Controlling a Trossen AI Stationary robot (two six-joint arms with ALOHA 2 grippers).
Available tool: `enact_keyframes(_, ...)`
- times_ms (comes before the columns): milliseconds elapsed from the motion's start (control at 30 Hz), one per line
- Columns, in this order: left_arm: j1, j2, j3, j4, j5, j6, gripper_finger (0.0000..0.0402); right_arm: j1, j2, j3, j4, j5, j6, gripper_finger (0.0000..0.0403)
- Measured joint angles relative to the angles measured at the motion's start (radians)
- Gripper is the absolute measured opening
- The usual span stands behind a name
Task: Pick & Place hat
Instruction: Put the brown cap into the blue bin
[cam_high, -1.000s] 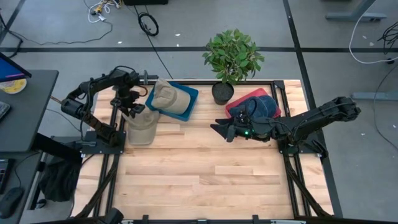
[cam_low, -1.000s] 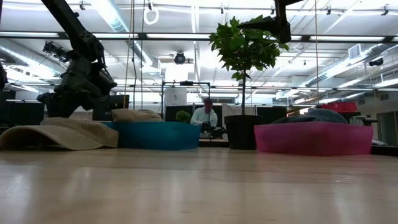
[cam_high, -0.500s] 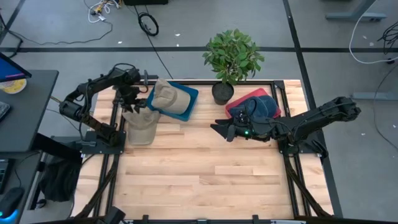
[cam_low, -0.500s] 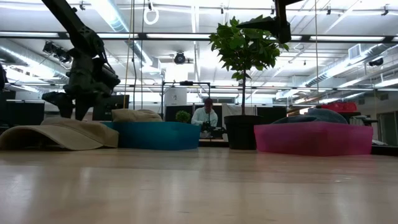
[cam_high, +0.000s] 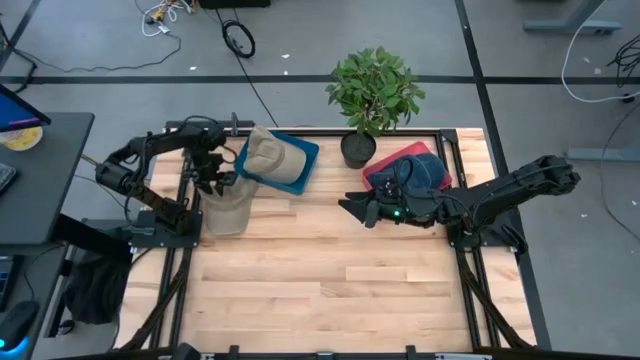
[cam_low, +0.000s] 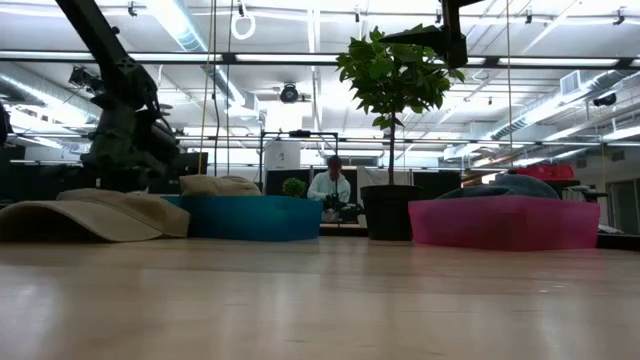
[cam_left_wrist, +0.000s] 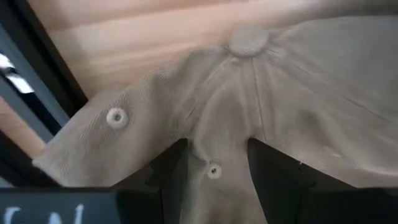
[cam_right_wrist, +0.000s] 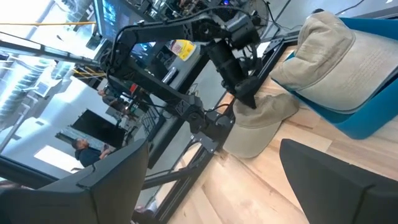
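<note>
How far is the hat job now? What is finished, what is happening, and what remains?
Done: one beige hat already lies in the blue tray, and dark hats fill the pink bin.
In hand: the left gripper is low over the tan cap on the table, jaws straddling its crown, not visibly closed.
Left: grasp, lift and place that cap. The right gripper waits open near the pink bin.

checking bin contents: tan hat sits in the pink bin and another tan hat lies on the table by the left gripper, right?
Not quite. The binned tan hat sits in the blue bin, as the high view shows. The other tan hat does lie on the table under the left gripper.
</note>
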Motion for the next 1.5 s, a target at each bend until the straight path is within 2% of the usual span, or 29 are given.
enact_keyframes(233, -0.023, 0.000, -0.075, 0.046, 0.001, 0.010, 0.0170, 0.000, 0.000, 0.000, -0.002, 0.002, -0.003, 0.0366)
enact_keyframes(333, -0.038, 0.000, -0.081, 0.060, 0.002, -0.006, 0.0157, -0.001, 0.000, 0.000, -0.002, 0.002, -0.004, 0.0366)
enact_keyframes(467, -0.062, 0.000, -0.081, 0.071, 0.001, -0.003, 0.0107, -0.001, 0.000, 0.000, -0.002, 0.002, -0.004, 0.0366)
enact_keyframes(600, -0.078, -0.001, -0.081, 0.071, 0.005, 0.031, 0.0027, -0.001, 0.000, 0.000, -0.002, 0.002, -0.001, 0.0366)
enact_keyframes(667, -0.078, -0.003, -0.081, 0.069, 0.007, 0.036, 0.0011, -0.001, 0.000, 0.000, -0.002, 0.002, -0.001, 0.0366)
enact_keyframes(867, -0.078, -0.026, -0.036, -0.031, 0.068, 0.086, 0.0004, -0.001, 0.000, 0.000, -0.002, 0.002, 0.006, 0.0366)
enact_keyframes(1200, -0.078, -0.172, 0.151, -0.175, 0.075, 0.140, 0.0004, -0.001, 0.000, 0.000, -0.003, 0.001, 0.016, 0.0366)
enact_keyframes(1367, -0.078, -0.238, 0.233, -0.222, 0.149, 0.141, 0.0003, -0.001, 0.000, 0.000, -0.005, 0.002, 0.018, 0.0366)
enact_keyframes(1500, -0.078, -0.267, 0.252, -0.242, 0.197, 0.141, 0.0003, -0.001, 0.000, 0.000, -0.005, 0.002, 0.018, 0.0366)
